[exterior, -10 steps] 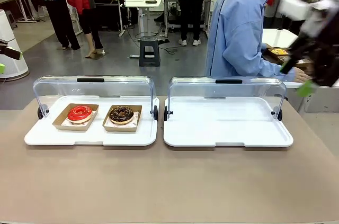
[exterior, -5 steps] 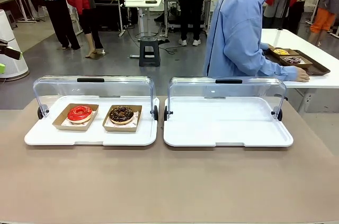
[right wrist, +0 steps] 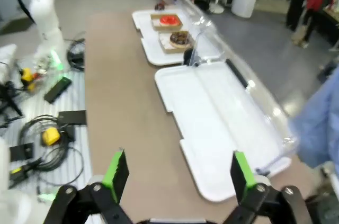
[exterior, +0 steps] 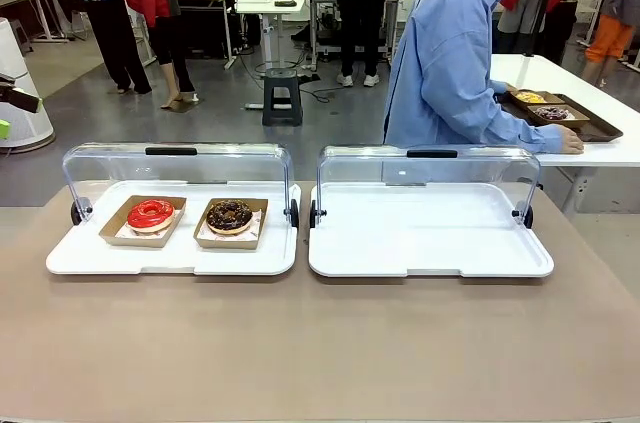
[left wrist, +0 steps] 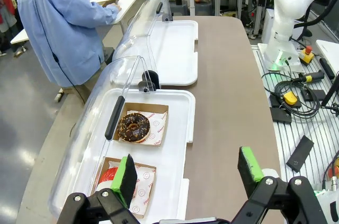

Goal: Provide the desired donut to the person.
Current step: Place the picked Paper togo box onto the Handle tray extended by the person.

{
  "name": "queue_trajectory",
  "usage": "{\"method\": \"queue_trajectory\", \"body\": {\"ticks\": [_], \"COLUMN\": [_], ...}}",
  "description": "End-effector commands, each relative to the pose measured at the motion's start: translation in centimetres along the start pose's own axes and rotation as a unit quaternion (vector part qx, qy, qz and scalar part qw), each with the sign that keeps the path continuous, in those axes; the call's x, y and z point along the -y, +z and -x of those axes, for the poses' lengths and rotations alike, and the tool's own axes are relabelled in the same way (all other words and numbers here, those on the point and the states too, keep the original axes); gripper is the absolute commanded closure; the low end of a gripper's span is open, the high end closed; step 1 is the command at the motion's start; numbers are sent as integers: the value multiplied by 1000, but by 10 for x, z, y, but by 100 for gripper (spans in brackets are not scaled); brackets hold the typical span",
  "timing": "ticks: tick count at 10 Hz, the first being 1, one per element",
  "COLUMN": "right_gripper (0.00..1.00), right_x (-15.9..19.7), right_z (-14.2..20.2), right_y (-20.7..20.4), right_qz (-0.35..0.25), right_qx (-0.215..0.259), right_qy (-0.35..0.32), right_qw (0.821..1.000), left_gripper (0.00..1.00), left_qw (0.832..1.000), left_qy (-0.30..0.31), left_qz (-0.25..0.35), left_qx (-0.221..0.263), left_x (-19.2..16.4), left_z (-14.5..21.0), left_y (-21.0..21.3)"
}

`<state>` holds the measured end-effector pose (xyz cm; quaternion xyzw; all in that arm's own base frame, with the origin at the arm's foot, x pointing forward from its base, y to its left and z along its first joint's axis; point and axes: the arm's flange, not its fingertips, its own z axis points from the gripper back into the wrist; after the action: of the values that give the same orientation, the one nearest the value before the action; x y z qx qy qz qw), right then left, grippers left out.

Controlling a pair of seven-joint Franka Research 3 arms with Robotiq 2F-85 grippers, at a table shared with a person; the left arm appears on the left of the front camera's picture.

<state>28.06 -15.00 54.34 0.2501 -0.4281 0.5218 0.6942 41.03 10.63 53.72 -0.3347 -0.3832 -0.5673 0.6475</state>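
Note:
On the left white tray [exterior: 70, 258] a red-glazed donut [exterior: 150, 213] and a chocolate donut [exterior: 229, 215] each lie in a brown paper boat. The person [exterior: 450, 63], in a light blue shirt, stands at the far side, turned toward a side table, one hand on a brown tray [exterior: 590, 128]. My left gripper [left wrist: 187, 168] hovers open high up, off past the left end of the left tray; its finger partly covers the red donut [left wrist: 107, 175]. My right gripper [right wrist: 178, 170] hangs open high above the table's end, far from both donuts [right wrist: 168, 20] [right wrist: 179, 37].
The right white tray [exterior: 430, 263] holds nothing. Both trays have clear lids [exterior: 175, 168] tipped open at the back. The brown tray on the side table carries donuts [exterior: 530, 97]. Cables and boxes [left wrist: 296, 102] lie beside the table on the robot's side.
One second ago my right arm showed blurred at the right edge of the front view; it has since moved out of that view. The donuts and trays stay put.

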Motion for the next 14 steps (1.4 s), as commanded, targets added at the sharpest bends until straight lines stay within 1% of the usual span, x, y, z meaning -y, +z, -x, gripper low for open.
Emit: {"method": "queue_trajectory", "body": {"ticks": [1, 4, 5, 7, 9, 11, 12, 13, 14], "right_gripper": [0, 0, 0, 0, 0, 0, 0, 0, 0], "right_x": [5, 5, 0, 24, 38, 43, 46, 36, 36], "right_z": [3, 3, 1, 22, 38, 50, 53, 47, 47], "right_y": [5, 5, 3, 9, 27, 34, 35, 29, 29], "right_qz": [10, 10, 6, -41, -47, -44, -45, -42, -42], "right_qx": [10, 10, -6, 31, 67, 85, 85, 64, 64], "right_qy": [13, 13, 5, -5, -7, -14, -21, -17, -17], "right_qw": [1000, 1000, 1000, 999, 997, 995, 995, 997, 997], "left_gripper": [0, 0, 0, 0, 0, 0, 0, 0, 0], "left_qw": [1000, 1000, 1000, 1000, 1000, 1000, 1000, 1000, 1000], "left_qy": [-2, -2, -2, -2, -2, -2, -2, -2, -2], "left_qz": [2, 2, 2, 2, 2, 2, 2, 2, 2], "left_qx": [3, 3, 3, 3, 3, 3, 3, 3, 3], "left_x": [1, 1, 1, 1, 1, 1, 1, 1, 1], "left_z": [-1, -1, -1, -1, -1, -1, -1, -1, -1], "left_y": [1, 1, 1, 1, 1, 1, 1, 1, 1]}}
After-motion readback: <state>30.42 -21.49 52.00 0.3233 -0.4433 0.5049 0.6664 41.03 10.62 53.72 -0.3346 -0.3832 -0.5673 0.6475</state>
